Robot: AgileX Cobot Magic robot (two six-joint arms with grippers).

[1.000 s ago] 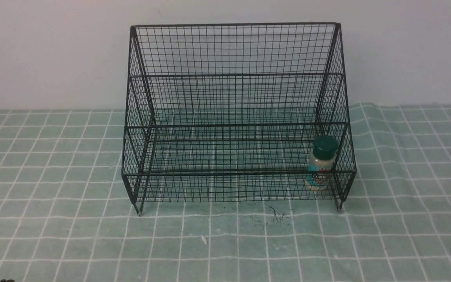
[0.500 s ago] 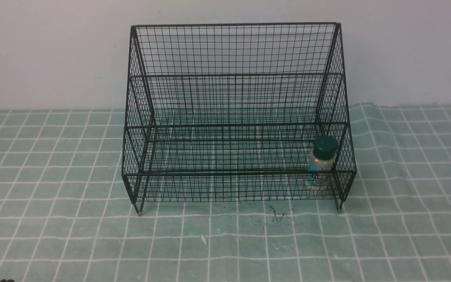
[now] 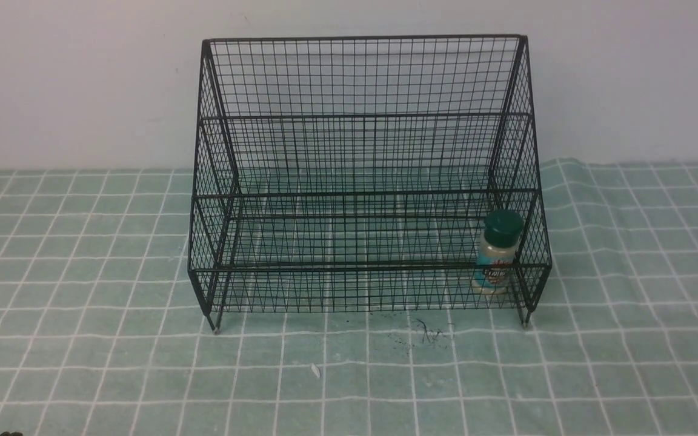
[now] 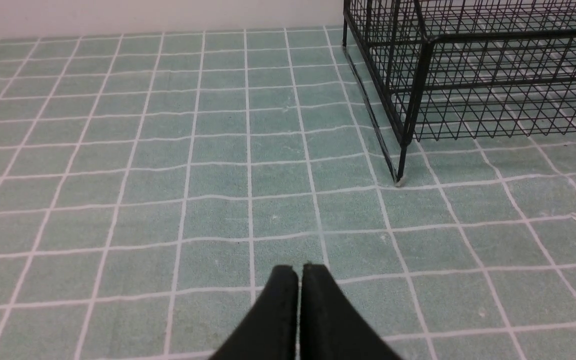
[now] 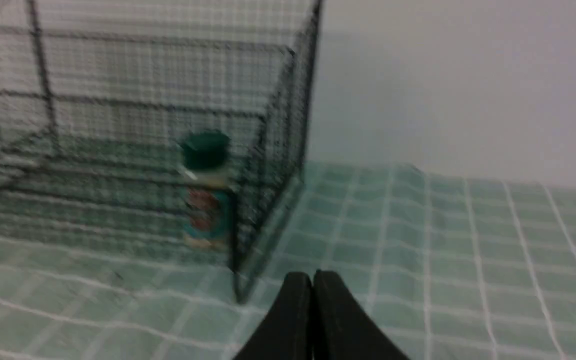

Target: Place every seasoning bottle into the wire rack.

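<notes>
One seasoning bottle point(image 3: 495, 252) shows in the front view, upright on the lowest tier of the wire rack point(image 3: 361, 151), tucked into its right-hand corner where the side mesh steadies it; neither gripper appears there.

From the left wrist, the left gripper point(image 4: 298, 272) hangs pressed closed and empty over the checked cloth point(image 4: 118, 150), the rack's front leg ahead of it and off to one side, well apart.

From the right wrist, blurred, the right gripper point(image 5: 312, 278) is likewise closed on nothing, with the bottle beyond its tips behind the rack's corner post. The placing looks finished.
</notes>
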